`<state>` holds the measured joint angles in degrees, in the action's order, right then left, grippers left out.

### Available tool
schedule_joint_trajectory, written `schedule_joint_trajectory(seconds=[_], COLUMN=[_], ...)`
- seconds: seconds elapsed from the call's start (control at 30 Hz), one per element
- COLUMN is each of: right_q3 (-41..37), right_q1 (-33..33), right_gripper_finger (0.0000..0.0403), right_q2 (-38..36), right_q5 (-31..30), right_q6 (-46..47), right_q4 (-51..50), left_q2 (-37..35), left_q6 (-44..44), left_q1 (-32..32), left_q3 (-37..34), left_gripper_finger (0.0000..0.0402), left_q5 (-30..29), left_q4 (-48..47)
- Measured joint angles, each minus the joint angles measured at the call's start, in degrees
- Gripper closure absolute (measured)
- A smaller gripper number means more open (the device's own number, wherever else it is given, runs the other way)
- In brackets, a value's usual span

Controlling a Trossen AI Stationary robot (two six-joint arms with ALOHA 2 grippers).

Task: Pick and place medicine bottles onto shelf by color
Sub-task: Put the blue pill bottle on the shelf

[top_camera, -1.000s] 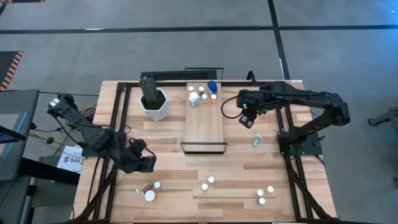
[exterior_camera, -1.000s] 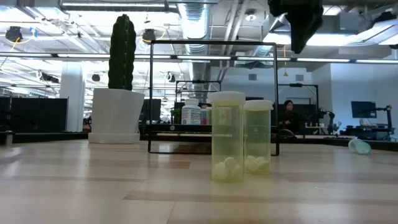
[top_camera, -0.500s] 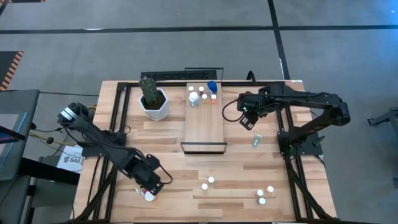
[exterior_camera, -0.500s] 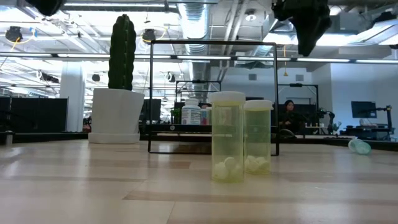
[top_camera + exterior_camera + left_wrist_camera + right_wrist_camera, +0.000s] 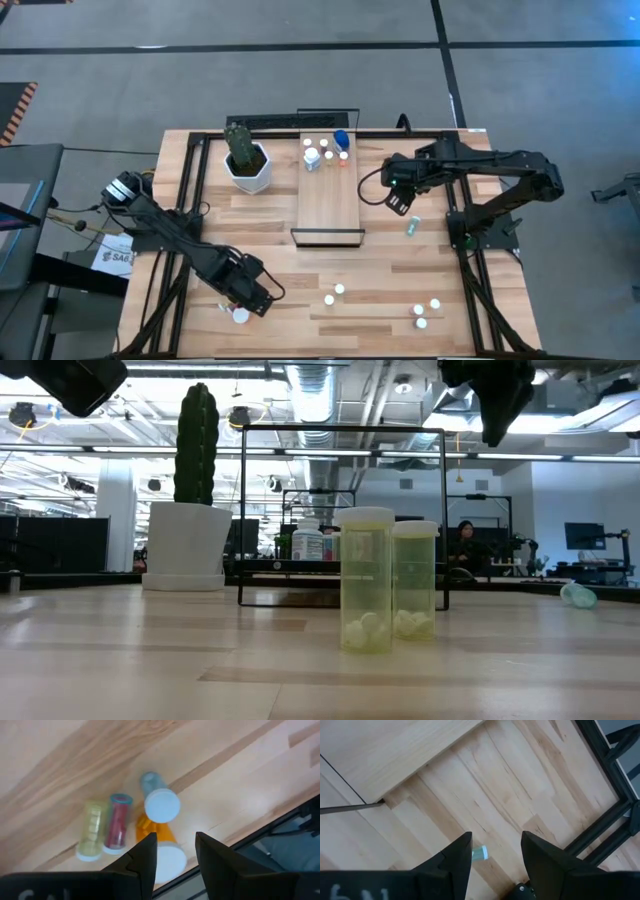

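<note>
At the table's near left, several small medicine bottles lie together: a yellow-green one [image 5: 91, 835] and a red one [image 5: 118, 822] on their sides, a clear one with a white cap [image 5: 160, 802], and an orange one with a white cap [image 5: 161, 851]. My left gripper [image 5: 175, 851] hangs open over the orange bottle, pointing down and touching nothing. My right gripper [image 5: 496, 850] is open above the table, right of the shelf [image 5: 330, 205], over a pale green bottle [image 5: 479, 853] lying on its side. More bottles [image 5: 320, 150] stand at the shelf's far end.
A white pot with a cactus [image 5: 246, 165] stands left of the shelf. Two yellow-green bottles [image 5: 367, 580] stand upright near the front edge, and three more bottles stand at the near right. Dark frame rails [image 5: 190, 200] run along both sides of the table.
My left gripper has gone down and toward the table's near edge and right, turning as it went, and now hangs over the cluster of bottles at the near left. The bottles have not moved.
</note>
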<state>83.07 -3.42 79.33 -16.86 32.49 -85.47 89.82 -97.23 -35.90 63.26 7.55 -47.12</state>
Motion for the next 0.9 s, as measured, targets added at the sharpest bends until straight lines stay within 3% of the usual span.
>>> schedule_joint_trajectory(seconds=[0.23, 0.43, 0.7, 0.9], right_q3=[0.0, 0.0, 0.0, 0.02], right_q1=[0.0, 0.02, 0.02, 0.02], right_gripper_finger=[0.0212, 0.0212, 0.0212, 0.0212], right_q2=[0.02, 0.02, 0.02, 0.02], right_q5=[-0.06, -0.15, -0.26, -1.46], right_q6=[-0.94, -1.0, -1.17, -1.51], right_q4=[0.22, 0.25, 0.24, 0.28], left_q2=[0.02, 0.14, 0.17, 0.17], left_q6=[-5.17, -12.52, -15.29, -17.7], left_q1=[0.18, 0.2, 0.18, 0.05], left_q3=[0.0, 0.0, 0.0, 0.0], left_gripper_finger=[0.0281, 0.0281, 0.0281, 0.0281], left_q5=[-0.04, -3.39, -4.06, -8.91], left_q4=[-0.63, -3.11, -2.83, -5.79])
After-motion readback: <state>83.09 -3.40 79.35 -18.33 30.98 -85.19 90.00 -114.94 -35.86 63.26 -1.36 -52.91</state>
